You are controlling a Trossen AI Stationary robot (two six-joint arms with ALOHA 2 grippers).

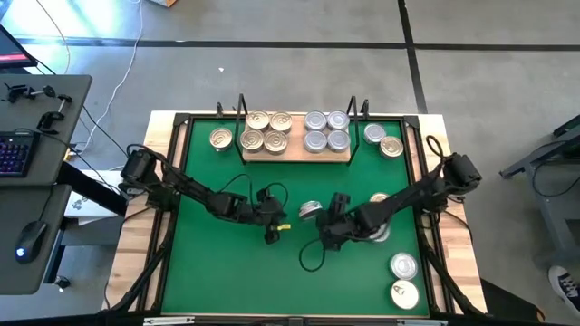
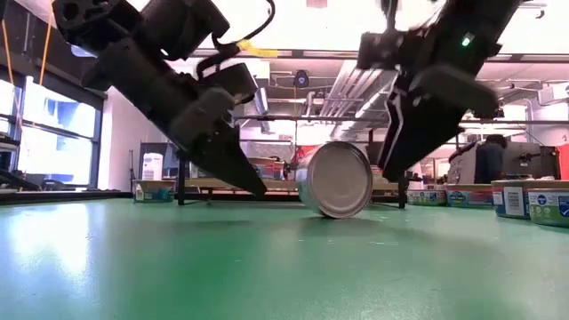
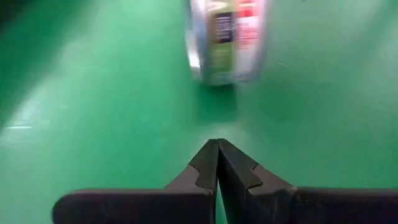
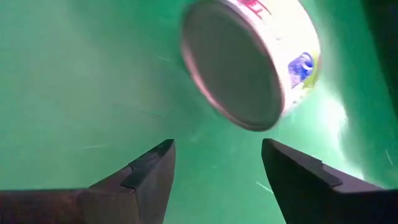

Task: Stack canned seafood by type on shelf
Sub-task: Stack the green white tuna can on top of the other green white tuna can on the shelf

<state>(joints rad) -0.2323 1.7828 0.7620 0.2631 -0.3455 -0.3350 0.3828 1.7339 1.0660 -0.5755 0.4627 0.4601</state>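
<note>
One tin stands on its rim on the green mat between my two grippers, its flat silver face turned toward the near edge. My left gripper is shut, just left of it. The left wrist view shows the tin's labelled side wall a little ahead. My right gripper is open to the tin's right, with the tin's silver face ahead of the fingers. The wooden shelf at the far edge carries a group of gold-lidded tins and a group of silver-lidded tins.
Loose tins lie on the mat: a gold one left of the shelf, two right of it, two partly under my right arm, two near the right near corner. Black wire uprights stand at the shelf's ends.
</note>
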